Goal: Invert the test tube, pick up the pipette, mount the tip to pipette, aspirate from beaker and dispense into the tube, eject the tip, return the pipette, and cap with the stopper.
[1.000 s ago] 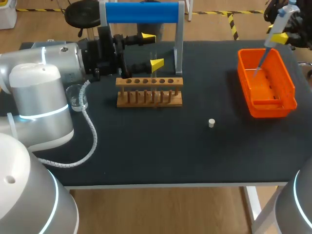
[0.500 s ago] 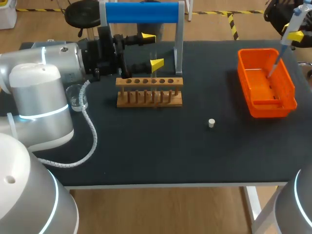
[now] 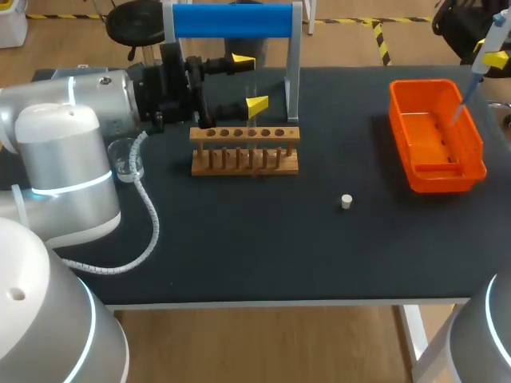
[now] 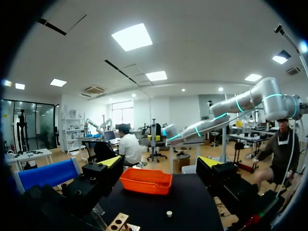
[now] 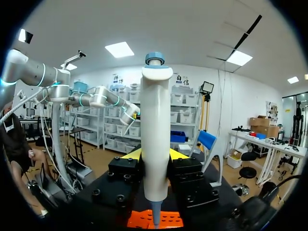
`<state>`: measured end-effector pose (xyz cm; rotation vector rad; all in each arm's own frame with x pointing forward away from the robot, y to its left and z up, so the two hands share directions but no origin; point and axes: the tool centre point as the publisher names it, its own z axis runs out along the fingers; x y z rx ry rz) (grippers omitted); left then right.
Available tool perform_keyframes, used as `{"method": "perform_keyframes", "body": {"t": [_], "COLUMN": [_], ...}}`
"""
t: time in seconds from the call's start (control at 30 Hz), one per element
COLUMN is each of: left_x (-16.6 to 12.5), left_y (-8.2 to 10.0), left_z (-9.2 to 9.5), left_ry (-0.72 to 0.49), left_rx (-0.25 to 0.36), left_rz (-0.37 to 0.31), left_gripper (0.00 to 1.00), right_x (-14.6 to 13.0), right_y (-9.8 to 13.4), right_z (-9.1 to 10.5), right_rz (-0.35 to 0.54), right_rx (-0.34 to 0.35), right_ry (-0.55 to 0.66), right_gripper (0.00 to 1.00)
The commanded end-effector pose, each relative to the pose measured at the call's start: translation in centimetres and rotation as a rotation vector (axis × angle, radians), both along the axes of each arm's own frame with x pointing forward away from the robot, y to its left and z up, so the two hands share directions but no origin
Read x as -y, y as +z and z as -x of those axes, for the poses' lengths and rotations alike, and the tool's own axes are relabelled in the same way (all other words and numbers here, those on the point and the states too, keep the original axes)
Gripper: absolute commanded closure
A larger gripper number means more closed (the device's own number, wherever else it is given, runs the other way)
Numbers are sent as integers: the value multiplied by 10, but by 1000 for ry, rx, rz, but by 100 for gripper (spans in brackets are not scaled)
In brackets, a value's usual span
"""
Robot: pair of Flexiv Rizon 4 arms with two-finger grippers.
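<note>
A clear test tube stands upright in the wooden rack. My left gripper hangs open just behind the rack, one yellow tip close to the tube's top, holding nothing. In the left wrist view the left gripper shows wide jaws, with the rack under it. My right gripper is shut on the white pipette at the far right, the pipette's thin end over the orange bin's right wall. The pipette stands upright between the right gripper's fingers. A small white stopper lies on the mat.
A glass beaker sits on the left by my left arm. The orange bin stands at the right. A blue-topped metal frame rises behind the rack. The orange bin and the stopper lie ahead of the left gripper.
My right arm has carried the pipette to the right, from over the bin's middle to its right wall. The left arm has not moved.
</note>
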<state>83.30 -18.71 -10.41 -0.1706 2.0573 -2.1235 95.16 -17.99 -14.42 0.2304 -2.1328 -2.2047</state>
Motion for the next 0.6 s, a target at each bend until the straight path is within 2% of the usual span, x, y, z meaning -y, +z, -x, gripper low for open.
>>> {"method": "perform_keyframes", "body": {"t": [0.03, 0.6], "left_x": [0, 0], "left_y": [0, 0], "left_z": [1, 1], "left_ry": [1, 1], "left_rx": [1, 1], "left_rz": [1, 1], "left_gripper": [0, 0], "right_x": [9, 13], "right_y": [-5, -17], "right_z": [-9, -14], "right_rz": [2, 15], "right_rx": [-2, -28], "right_ry": [23, 28], "right_gripper": [100, 100]}}
